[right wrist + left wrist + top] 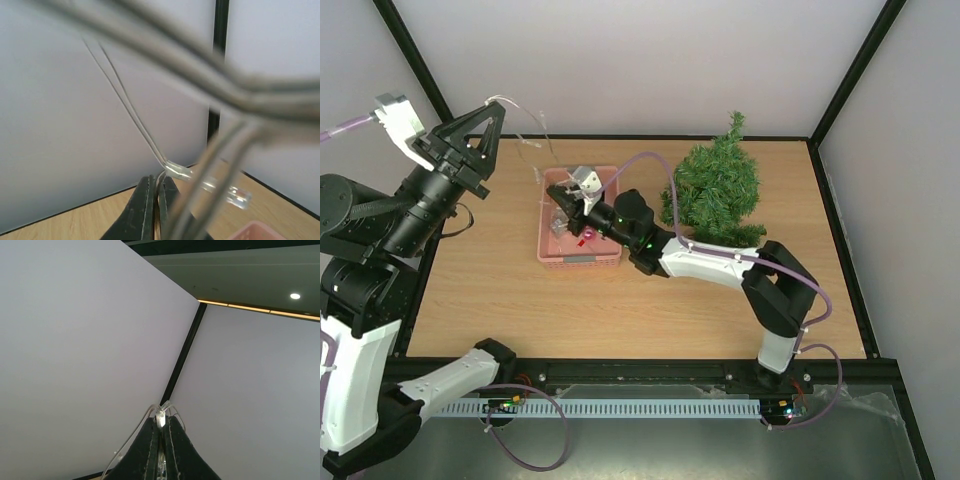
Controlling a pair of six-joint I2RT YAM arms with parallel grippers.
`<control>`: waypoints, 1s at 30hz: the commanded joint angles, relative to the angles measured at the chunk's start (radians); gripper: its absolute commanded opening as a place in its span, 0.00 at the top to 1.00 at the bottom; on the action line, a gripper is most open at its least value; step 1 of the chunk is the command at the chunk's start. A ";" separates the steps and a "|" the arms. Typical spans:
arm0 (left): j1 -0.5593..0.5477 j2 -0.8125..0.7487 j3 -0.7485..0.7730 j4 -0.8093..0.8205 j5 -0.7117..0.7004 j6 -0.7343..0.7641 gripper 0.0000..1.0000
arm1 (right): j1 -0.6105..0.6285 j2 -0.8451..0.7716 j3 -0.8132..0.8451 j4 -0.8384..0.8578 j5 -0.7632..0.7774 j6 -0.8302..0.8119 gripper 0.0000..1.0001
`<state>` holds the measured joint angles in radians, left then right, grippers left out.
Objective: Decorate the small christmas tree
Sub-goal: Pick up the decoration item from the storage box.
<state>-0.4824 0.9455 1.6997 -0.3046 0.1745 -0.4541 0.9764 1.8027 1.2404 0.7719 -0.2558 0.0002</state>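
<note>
Fingers of the left gripper [492, 108], raised high at 10 o'clock, are pressed together on a clear wire [542, 128]. Right gripper [563, 200] fingers, low over a pink basket [578, 258], pinch the same wire. Plain white walls [650, 60] joined by black posts [848, 75] enclose a pale wood-grain table [620, 310]. At 2 o'clock on the table is the small christmas tree [718, 190], its tip pointing to 12. The basket sits just left of centre.
</note>
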 commanded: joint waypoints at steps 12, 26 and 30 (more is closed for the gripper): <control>-0.002 -0.094 -0.107 -0.041 -0.138 0.087 0.98 | 0.007 -0.284 0.063 -0.241 0.189 -0.130 0.98; -0.002 -0.166 -0.203 0.021 0.029 0.097 0.98 | 0.007 -0.433 0.439 -0.643 0.272 -0.298 0.98; -0.002 -0.172 -0.221 0.043 0.117 0.109 0.98 | 0.007 -0.437 0.555 -0.661 0.171 -0.276 0.98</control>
<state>-0.4824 0.7799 1.4944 -0.3271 0.1738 -0.3645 0.9775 1.3918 1.6878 0.1822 -0.0059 -0.2653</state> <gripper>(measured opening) 0.024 0.018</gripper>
